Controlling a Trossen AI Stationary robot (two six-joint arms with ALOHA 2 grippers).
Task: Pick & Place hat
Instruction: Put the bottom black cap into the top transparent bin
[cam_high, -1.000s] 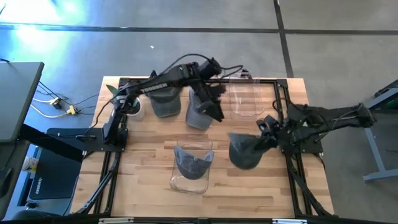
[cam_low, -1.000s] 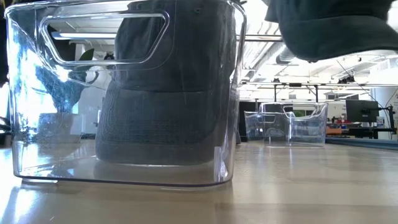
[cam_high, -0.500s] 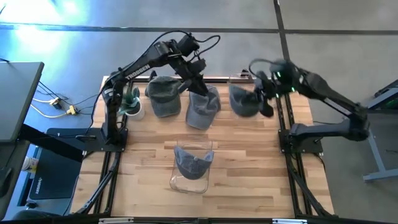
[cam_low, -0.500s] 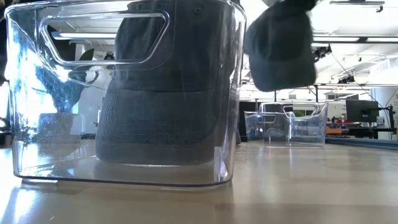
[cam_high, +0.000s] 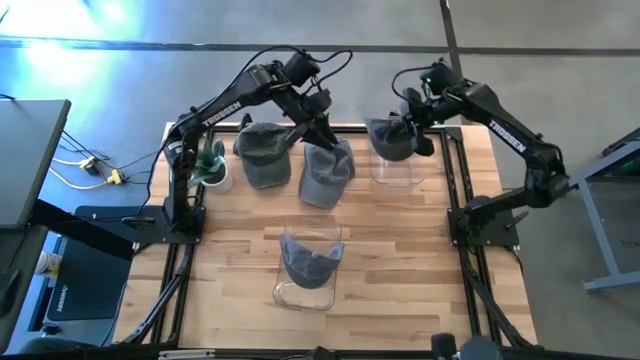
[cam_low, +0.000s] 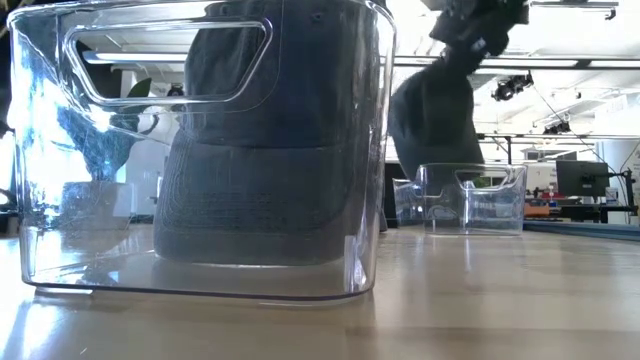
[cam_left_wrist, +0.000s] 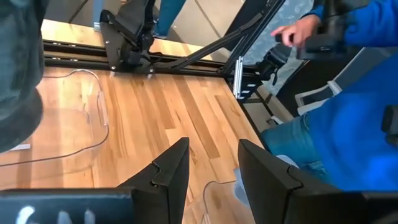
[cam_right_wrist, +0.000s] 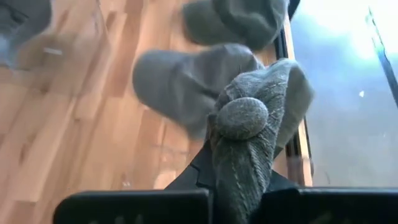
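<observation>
My right gripper (cam_high: 416, 112) is shut on a grey cap (cam_high: 392, 140) over the clear bin (cam_high: 395, 165) at the table's far right. In the low view the cap (cam_low: 433, 120) hangs under the gripper (cam_low: 478, 28), its lower end level with that bin's rim (cam_low: 470, 170). My left gripper (cam_high: 318, 122) is open above two grey caps (cam_high: 262, 155) (cam_high: 325, 175) lying crown-up on the far middle of the table, touching neither. The left wrist view shows its gap (cam_left_wrist: 214, 165). Another cap (cam_high: 310, 262) sits in the near clear bin (cam_high: 308, 290). My right gripper pinches the cap's crown, bunched between the two fingers close to the top button (cam_right_wrist: 241, 118). The cloth covers the fingertips, so how many layers it holds cannot be told. The fingers come from above. The cap hangs below them, clear of the table.
A small potted plant (cam_high: 210, 160) stands at the far left corner. Black frame rails (cam_high: 180, 250) (cam_high: 470, 250) run along both sides of the wooden table. Bare wood lies between the near bin and the far caps. A person in blue (cam_left_wrist: 348, 93) shows beyond the table's edge.
My right gripper has carried the cap from the table's right side toward the far edge, over the far clear bin, where the cap now hangs lower. My left gripper has risen from the middle cap toward the far edge; both caps there stayed put.
</observation>
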